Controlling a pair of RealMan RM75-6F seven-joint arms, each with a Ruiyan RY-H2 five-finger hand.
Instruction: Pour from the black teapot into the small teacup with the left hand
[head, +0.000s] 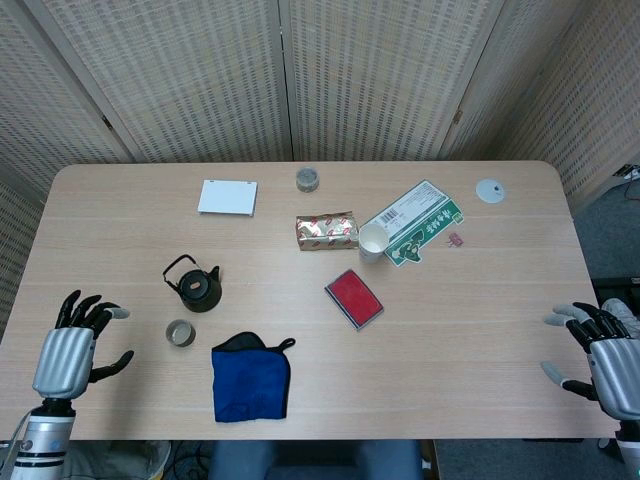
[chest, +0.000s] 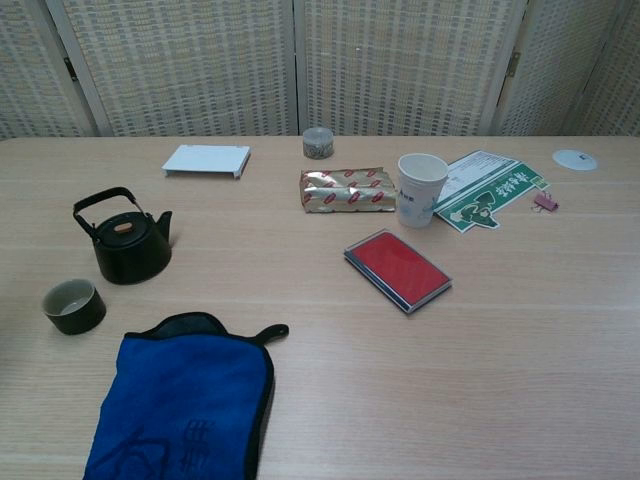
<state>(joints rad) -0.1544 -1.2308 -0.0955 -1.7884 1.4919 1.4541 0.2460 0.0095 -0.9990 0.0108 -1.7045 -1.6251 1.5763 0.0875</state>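
My left robot hand (head: 72, 350) hovered at the desk's (head: 480, 300) near left corner, fingers spread and holding nothing. My right robot hand (head: 605, 355) was likewise splayed and empty at the near right edge. The black teapot (head: 196, 286) stood upright on the left side, with the small teacup (head: 180, 333) just in front of it, beside a blue cloth (head: 250, 378).

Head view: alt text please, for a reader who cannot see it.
A black teapot stands untouched beside a small teacup on a wooden table. The robot's left hand and right hand hover open at the near corners.
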